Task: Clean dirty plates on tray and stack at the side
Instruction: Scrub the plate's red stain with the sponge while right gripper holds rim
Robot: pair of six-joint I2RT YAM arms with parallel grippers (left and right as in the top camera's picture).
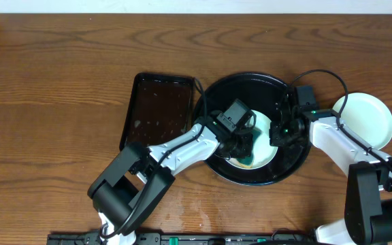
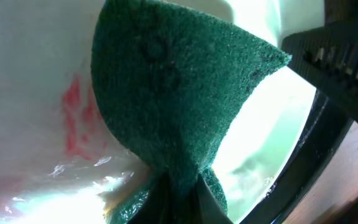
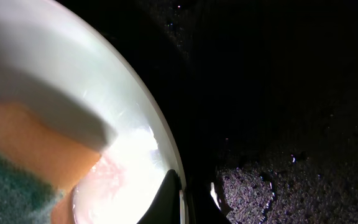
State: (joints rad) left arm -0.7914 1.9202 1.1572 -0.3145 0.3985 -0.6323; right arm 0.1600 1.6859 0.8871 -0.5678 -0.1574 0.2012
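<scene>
A pale mint-white plate (image 1: 265,154) lies in the round black tray (image 1: 250,77). My left gripper (image 1: 245,144) is shut on a green sponge (image 1: 248,161) and presses it on the plate. The left wrist view shows the sponge (image 2: 179,93) in the jaws (image 2: 179,202) and red smears on the plate (image 2: 73,115). My right gripper (image 1: 280,133) is shut on the plate's right rim, also seen in the right wrist view (image 3: 188,202), with the plate (image 3: 104,87) and the sponge's orange side (image 3: 23,155). A second, clean pale plate (image 1: 365,119) sits on the table to the right. I cannot make out the pale yellow plate.
A smaller rectangular black tray (image 1: 160,109) lies left of the round tray. The wet tray floor (image 3: 278,93) fills the right part of the right wrist view. The wooden table (image 1: 60,82) stretches to the left and back.
</scene>
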